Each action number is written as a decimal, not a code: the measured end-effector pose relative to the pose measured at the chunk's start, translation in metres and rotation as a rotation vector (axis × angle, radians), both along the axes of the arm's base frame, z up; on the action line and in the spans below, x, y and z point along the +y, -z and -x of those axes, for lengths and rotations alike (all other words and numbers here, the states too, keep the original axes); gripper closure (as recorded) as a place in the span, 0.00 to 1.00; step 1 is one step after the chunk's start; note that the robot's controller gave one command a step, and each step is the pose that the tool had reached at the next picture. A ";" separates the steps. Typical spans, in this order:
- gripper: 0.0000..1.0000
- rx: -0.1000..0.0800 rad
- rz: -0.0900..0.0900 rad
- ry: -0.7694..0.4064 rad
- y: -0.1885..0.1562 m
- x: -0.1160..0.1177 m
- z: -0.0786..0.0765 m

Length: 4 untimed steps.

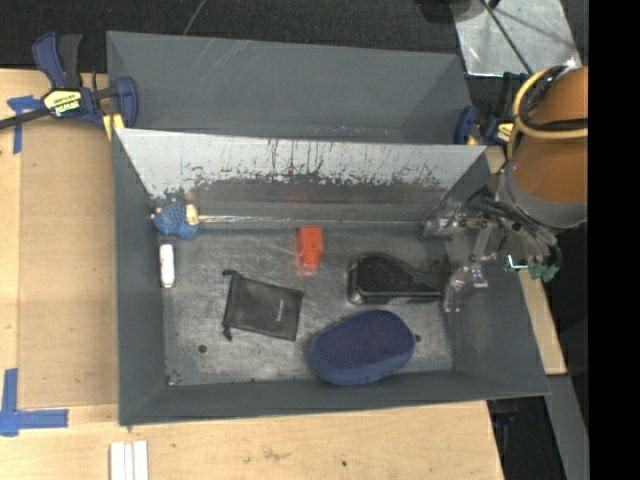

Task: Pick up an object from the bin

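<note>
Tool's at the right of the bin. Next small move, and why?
Probably nudge the tool leftward in view, toward the middle of the black object. It now sits at that object's right end, close to the bin's right wall.

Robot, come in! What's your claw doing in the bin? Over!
Gripper at right side of bin, right next to the black chunky thing. Dark blue oval pad lies close beside that. Orange block farther left, out of the way. Over.
</note>
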State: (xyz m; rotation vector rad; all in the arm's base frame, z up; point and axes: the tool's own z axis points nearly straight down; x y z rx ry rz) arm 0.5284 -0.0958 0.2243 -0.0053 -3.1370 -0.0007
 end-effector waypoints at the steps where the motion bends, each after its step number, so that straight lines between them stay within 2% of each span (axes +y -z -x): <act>1: 0.00 -0.027 0.005 -0.198 0.106 0.033 -0.007; 2: 0.00 -0.018 0.007 0.004 0.108 0.061 -0.030; 3: 0.00 -0.022 0.001 0.071 0.139 0.037 -0.084; 4: 1.00 -0.021 0.002 0.069 0.137 0.037 -0.083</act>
